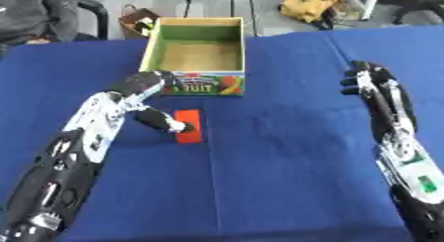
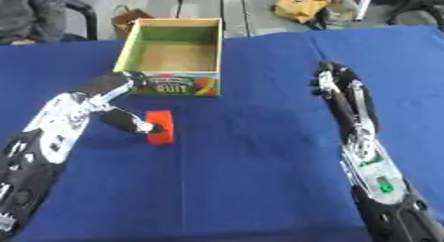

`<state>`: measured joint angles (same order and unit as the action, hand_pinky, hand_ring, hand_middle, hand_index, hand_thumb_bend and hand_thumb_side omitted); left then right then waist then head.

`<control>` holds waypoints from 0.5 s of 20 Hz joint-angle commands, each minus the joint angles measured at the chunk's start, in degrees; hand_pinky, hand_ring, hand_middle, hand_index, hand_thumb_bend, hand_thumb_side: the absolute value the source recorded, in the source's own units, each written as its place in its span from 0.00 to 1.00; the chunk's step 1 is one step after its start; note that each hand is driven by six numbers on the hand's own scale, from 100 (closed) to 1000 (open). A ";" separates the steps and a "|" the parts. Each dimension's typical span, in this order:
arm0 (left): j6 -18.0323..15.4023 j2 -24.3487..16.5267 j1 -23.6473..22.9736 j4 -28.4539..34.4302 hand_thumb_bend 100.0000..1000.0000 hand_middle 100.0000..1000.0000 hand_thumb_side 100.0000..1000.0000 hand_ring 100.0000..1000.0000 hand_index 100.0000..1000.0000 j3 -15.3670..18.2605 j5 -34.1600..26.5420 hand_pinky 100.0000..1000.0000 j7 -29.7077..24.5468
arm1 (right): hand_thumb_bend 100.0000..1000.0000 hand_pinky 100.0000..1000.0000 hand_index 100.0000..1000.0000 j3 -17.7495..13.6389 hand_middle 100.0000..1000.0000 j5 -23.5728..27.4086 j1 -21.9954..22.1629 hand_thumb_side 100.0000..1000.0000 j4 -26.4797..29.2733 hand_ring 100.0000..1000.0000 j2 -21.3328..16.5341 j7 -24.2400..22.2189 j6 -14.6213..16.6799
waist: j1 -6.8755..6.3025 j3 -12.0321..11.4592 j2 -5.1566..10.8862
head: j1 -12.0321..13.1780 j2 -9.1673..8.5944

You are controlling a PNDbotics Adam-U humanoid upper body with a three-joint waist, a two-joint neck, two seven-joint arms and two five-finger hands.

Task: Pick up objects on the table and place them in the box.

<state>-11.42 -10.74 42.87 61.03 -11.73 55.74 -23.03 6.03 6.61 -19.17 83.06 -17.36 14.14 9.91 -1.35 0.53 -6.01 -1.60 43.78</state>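
My left hand (image 1: 154, 101) reaches in from the near left and sits over the blue table (image 1: 286, 151), just in front of the box. Its dark thumb reaches over the left edge of the red block (image 1: 190, 126), while the fingers stretch out towards the box's front wall; I cannot tell whether the thumb touches the block. The block lies flat on the cloth, a little nearer to me than the box and slightly left of its middle, apart from the box's front wall.

The box (image 1: 196, 83) stands at the far side of the table, left of centre, open at the top. Its inner walls are green and its floor is plain brown cardboard, with nothing that I can see lying in it. The front wall carries a colourful printed panel with letters. My left fingers are close to the near left corner of the box.

My right hand (image 1: 366, 80) is held above the right of the table, well apart from the block and box, fingers bent with their tips pointing left and holding nothing.

Past the table's far edge, on the floor, I see a brown paper bag (image 1: 136, 21) just behind the box and a yellow bundle (image 1: 309, 6) farther right.
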 commanded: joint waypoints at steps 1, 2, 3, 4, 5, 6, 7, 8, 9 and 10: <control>-0.99 0.02 1.20 -1.60 0.64 0.74 0.47 0.76 0.78 0.87 1.21 0.70 -0.40 | 0.00 0.55 0.74 -0.10 0.56 -0.13 -0.67 0.60 0.43 0.58 -0.55 -0.24 0.10 | 0.19 0.14 0.68 | 0.09 -0.03; -1.17 0.15 1.21 -2.10 0.63 0.74 0.47 0.76 0.78 1.00 1.31 0.70 -0.39 | 0.00 0.55 0.74 -0.09 0.56 -0.12 -0.64 0.60 0.38 0.58 -0.52 -0.25 0.10 | 0.22 0.16 0.66 | 0.07 -0.07; -1.32 0.24 1.23 -2.46 0.63 0.74 0.47 0.76 0.78 1.09 1.36 0.70 -0.32 | 0.00 0.55 0.74 -0.09 0.56 -0.12 -0.63 0.60 0.35 0.58 -0.50 -0.26 0.11 | 0.23 0.17 0.65 | 0.06 -0.09; -1.44 0.28 1.25 -2.71 0.63 0.74 0.47 0.76 0.78 1.15 1.42 0.70 -0.23 | 0.00 0.55 0.74 -0.09 0.56 -0.12 -0.63 0.60 0.32 0.58 -0.49 -0.26 0.12 | 0.24 0.18 0.64 | 0.06 -0.10; -1.54 0.31 1.27 -2.87 0.63 0.74 0.47 0.76 0.78 1.19 1.46 0.70 -0.14 | 0.00 0.55 0.74 -0.09 0.56 -0.11 -0.62 0.60 0.31 0.58 -0.48 -0.26 0.13 | 0.25 0.18 0.64 | 0.05 -0.10; -1.60 0.33 1.28 -2.98 0.63 0.74 0.47 0.76 0.78 1.21 1.51 0.70 -0.07 | 0.00 0.55 0.74 -0.09 0.56 -0.11 -0.62 0.60 0.30 0.58 -0.48 -0.27 0.14 | 0.25 0.18 0.64 | 0.05 -0.10; -1.65 0.33 1.28 -3.05 0.63 0.74 0.47 0.76 0.78 1.23 1.54 0.70 -0.01 | 0.00 0.55 0.74 -0.09 0.56 -0.11 -0.62 0.60 0.29 0.58 -0.48 -0.27 0.15 | 0.25 0.18 0.64 | 0.05 -0.10; -1.56 0.48 1.35 -3.43 0.59 0.72 0.45 0.75 0.77 1.34 1.62 0.69 0.03 | 0.00 0.55 0.74 -0.05 0.56 -0.11 -0.61 0.60 0.27 0.58 -0.43 -0.31 0.14 | 0.30 0.27 0.62 | 0.02 -0.14; -1.44 0.71 1.55 -4.20 0.58 0.72 0.45 0.75 0.77 1.51 1.82 0.69 0.14 | 0.00 0.55 0.74 0.02 0.56 -0.11 -0.60 0.60 0.25 0.58 -0.36 -0.40 0.14 | 0.35 0.37 0.59 | 0.01 -0.18; -1.44 0.88 1.73 -4.96 0.58 0.72 0.45 0.74 0.76 1.65 2.11 0.69 0.32 | 0.00 0.55 0.74 0.04 0.56 -0.12 -0.59 0.60 0.22 0.58 -0.32 -0.47 0.14 | 0.39 0.45 0.58 | 0.01 -0.19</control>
<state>-12.80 -9.68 43.18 55.99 -10.87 57.52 -23.03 6.05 6.61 -19.16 82.72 -17.31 13.88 9.89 -1.13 0.94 -6.05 -1.59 43.77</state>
